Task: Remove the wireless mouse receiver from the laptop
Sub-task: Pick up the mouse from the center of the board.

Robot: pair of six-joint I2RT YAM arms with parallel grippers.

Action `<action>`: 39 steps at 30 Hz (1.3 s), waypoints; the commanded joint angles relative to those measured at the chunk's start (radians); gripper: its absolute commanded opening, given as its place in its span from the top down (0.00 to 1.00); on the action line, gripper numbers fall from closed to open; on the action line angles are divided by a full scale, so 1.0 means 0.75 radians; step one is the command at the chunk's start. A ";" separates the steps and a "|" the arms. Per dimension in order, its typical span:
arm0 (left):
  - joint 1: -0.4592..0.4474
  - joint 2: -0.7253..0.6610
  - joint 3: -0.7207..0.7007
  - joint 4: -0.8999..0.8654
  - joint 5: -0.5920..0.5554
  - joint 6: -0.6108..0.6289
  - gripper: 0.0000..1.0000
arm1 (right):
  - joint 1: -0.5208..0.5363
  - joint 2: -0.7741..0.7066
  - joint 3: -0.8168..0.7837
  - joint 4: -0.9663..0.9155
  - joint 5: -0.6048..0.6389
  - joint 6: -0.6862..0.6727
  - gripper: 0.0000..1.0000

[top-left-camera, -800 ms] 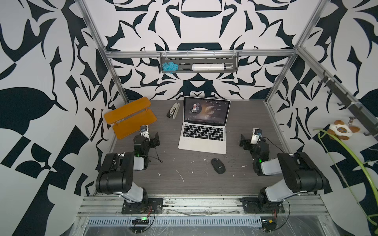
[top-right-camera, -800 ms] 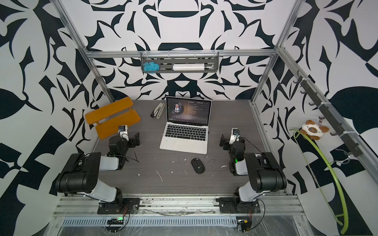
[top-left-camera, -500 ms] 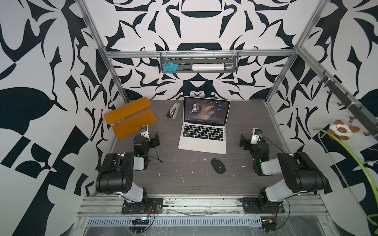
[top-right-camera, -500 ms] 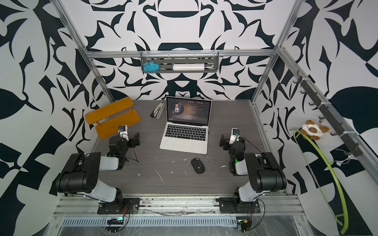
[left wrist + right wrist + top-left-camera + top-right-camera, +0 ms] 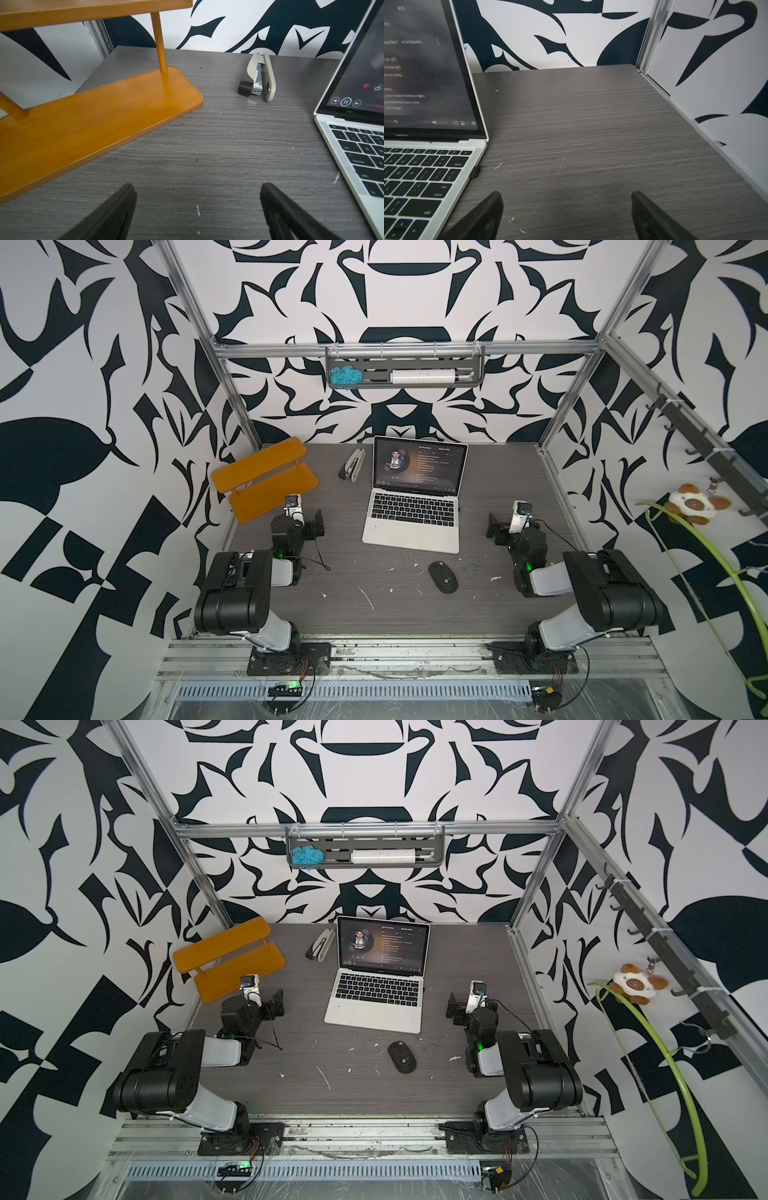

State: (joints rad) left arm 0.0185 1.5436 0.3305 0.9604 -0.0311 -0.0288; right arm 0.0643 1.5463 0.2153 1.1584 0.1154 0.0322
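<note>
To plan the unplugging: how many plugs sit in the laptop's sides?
1: the wireless mouse receiver, in the laptop edge facing the right gripper. The opposite edge shows none, but is partly hidden.

Bright, even light, soft shadows; top views bend at edges, sharp.

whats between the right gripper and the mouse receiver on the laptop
Nothing. The right wrist view shows only bare, scratched tabletop between the open right gripper and the wireless mouse receiver, which is plugged into the side edge of the laptop.
</note>
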 commanded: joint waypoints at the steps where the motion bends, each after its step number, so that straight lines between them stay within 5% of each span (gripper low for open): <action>1: 0.004 -0.015 0.002 -0.002 -0.010 0.003 0.01 | 0.000 -0.025 0.020 0.029 0.026 0.001 0.00; 6: 0.004 -0.107 0.002 -0.002 -0.010 0.003 0.01 | 0.030 -0.375 0.111 -0.410 0.053 0.027 0.00; 8: 0.004 -0.182 0.002 -0.002 -0.010 0.003 0.01 | 0.030 -0.507 0.173 -0.620 0.174 0.360 0.00; 14: 0.004 -0.229 0.002 -0.002 -0.010 0.003 0.01 | 0.017 -0.618 0.421 -1.174 -0.346 0.494 0.07; 17: 0.004 -0.302 0.002 -0.002 -0.010 0.003 0.01 | 0.098 -0.657 0.477 -1.395 -0.365 0.560 0.10; 18: 0.004 -0.339 0.002 -0.002 -0.010 0.003 0.01 | 0.149 -0.676 0.487 -1.466 -0.330 0.576 0.10; 19: 0.004 -0.390 0.155 -0.002 0.016 -0.411 0.01 | 0.209 -0.685 0.505 -1.543 -0.315 0.587 0.10; 20: 0.004 -0.430 0.506 -0.954 0.448 -0.516 0.01 | 0.261 -0.687 0.522 -1.608 -0.311 0.579 0.08; 21: -0.050 -0.461 0.492 -1.244 0.539 -0.550 0.01 | 0.326 -0.689 0.539 -1.685 -0.270 0.582 0.06; 27: -0.132 -0.630 0.431 -1.304 0.824 -0.616 0.01 | 0.736 -0.675 0.541 -1.929 -0.051 0.653 0.01; 31: -0.306 -0.743 0.380 -1.331 0.783 -0.633 0.01 | 0.945 -0.601 0.541 -1.985 0.105 0.702 0.00; 39: -0.512 -0.835 0.290 -1.353 0.745 -0.676 0.01 | 1.085 -0.428 0.565 -2.015 0.173 0.707 0.00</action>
State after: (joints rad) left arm -0.3466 0.9440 0.5709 -0.0162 0.5137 -0.5167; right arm 0.8619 1.2091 0.5968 -0.3275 0.1833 0.5442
